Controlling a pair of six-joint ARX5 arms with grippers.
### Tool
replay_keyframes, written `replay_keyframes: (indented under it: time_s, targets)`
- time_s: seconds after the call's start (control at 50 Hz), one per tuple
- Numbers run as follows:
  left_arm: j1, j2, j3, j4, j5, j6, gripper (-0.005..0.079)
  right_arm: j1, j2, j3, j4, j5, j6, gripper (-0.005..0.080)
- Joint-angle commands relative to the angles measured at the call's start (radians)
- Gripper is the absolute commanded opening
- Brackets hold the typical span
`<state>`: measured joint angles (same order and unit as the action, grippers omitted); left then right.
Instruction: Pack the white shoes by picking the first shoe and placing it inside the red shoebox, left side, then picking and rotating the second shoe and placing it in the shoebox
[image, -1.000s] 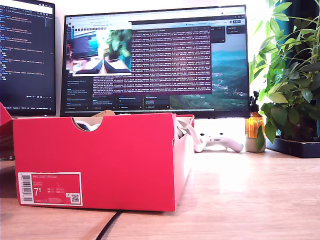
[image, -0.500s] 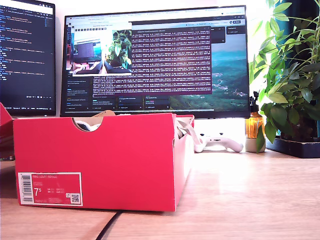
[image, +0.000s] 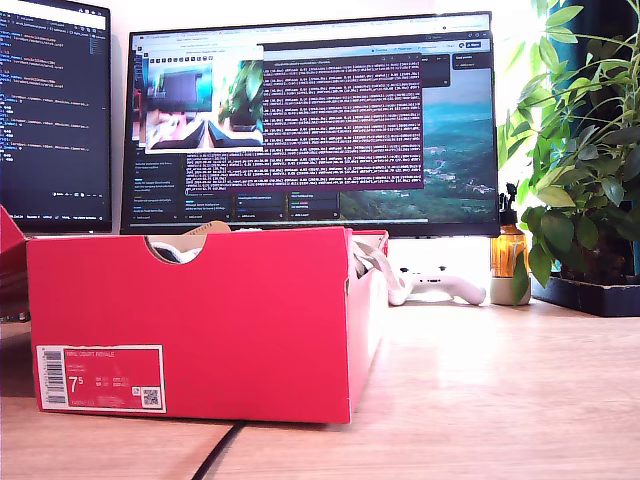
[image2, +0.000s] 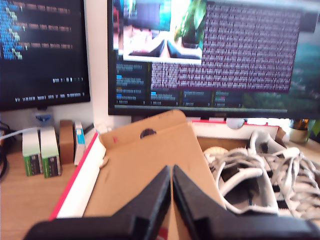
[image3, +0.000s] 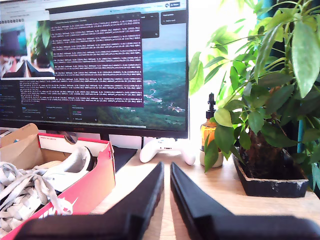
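We see the red shoebox (image: 200, 320) on the table (image: 480, 400), at the exterior view's left. The white shoes (image2: 260, 175) lie inside it. My first gripper (image2: 171, 187) hangs over the box, jaws nearly closed and empty. My second gripper (image3: 166, 187) is beside the box, jaws narrow, empty.

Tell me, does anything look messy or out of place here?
Only small things. The laces of the shoes spill over the edge of the red box, on the exterior view's right. A brown cardboard flap lies tilted inside the box. Nothing looks spilled or damaged.
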<state>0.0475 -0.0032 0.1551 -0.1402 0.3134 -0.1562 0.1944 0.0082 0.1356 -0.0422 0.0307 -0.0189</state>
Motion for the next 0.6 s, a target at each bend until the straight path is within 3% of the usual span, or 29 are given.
replay_keyframes:
  time_s: [0.0,0.32,0.58]
  targets:
    - [-0.003,-0.006,-0.043,0.018,0.003,0.006,-0.0018,0.002,-0.006,-0.045,0.016,-0.005,-0.007,-0.001]
    - [-0.003,-0.006,-0.181,0.053,-0.013,0.001,-0.0018,0.001,-0.006,-0.131,0.012,-0.003,-0.021,-0.001]
    - [-0.003,-0.006,-0.181,-0.022,-0.119,-0.001,-0.0018,0.0,-0.006,-0.131,-0.038,0.041,-0.058,-0.001]
